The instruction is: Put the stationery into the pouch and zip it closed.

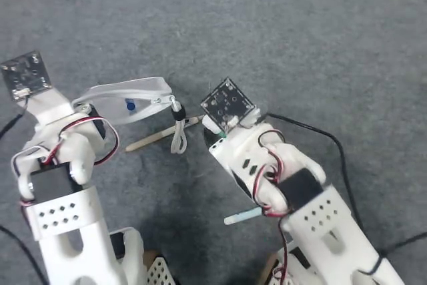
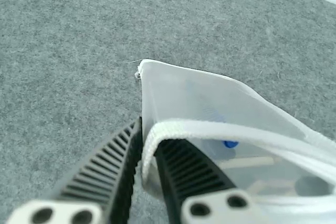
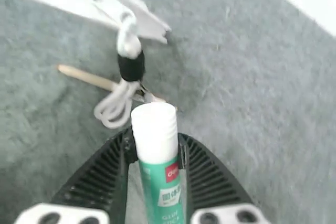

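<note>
The right gripper (image 3: 152, 139) is closed on a green-and-white glue stick (image 3: 159, 182), white cap (image 3: 153, 121) fwd. Just ahead of the cap is the translucent white fabric pouch (image 1: 133, 101), long axis approx. across the stick's, running off to the left gripper (image 2: 148, 141), which pinches its zip rim.

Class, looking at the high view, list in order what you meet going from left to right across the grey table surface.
White left arm → translucent white pouch → white cord loop with black toggle → white right arm. The wooden stick overlaps the pouch and cord, so it is left out.
</note>
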Robot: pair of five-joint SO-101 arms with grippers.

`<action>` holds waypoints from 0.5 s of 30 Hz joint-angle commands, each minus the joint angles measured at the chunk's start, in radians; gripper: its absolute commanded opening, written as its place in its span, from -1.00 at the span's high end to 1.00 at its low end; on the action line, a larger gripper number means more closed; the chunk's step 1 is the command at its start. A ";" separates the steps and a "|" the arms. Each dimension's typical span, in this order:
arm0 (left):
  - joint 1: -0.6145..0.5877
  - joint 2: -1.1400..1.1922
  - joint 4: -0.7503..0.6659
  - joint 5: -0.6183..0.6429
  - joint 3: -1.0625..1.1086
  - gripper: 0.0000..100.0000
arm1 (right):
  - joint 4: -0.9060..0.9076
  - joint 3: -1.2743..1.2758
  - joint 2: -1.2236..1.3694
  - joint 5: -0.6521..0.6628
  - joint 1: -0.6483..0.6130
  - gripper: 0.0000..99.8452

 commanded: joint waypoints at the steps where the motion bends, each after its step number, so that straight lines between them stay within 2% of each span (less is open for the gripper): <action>1: -0.002 -0.003 -0.032 0.011 -0.012 0.98 | -0.024 -0.071 -0.081 -0.011 -0.045 0.99; 5: -0.002 -0.003 -0.032 0.011 -0.012 0.98 | -0.070 -0.066 -0.113 -0.012 -0.091 0.99; 10: -0.002 0.000 -0.032 0.011 -0.010 0.98 | -0.166 -0.066 -0.128 -0.091 -0.117 0.99; 15: -0.002 0.002 -0.032 0.011 -0.010 0.98 | -0.231 -0.066 -0.117 -0.094 -0.142 0.99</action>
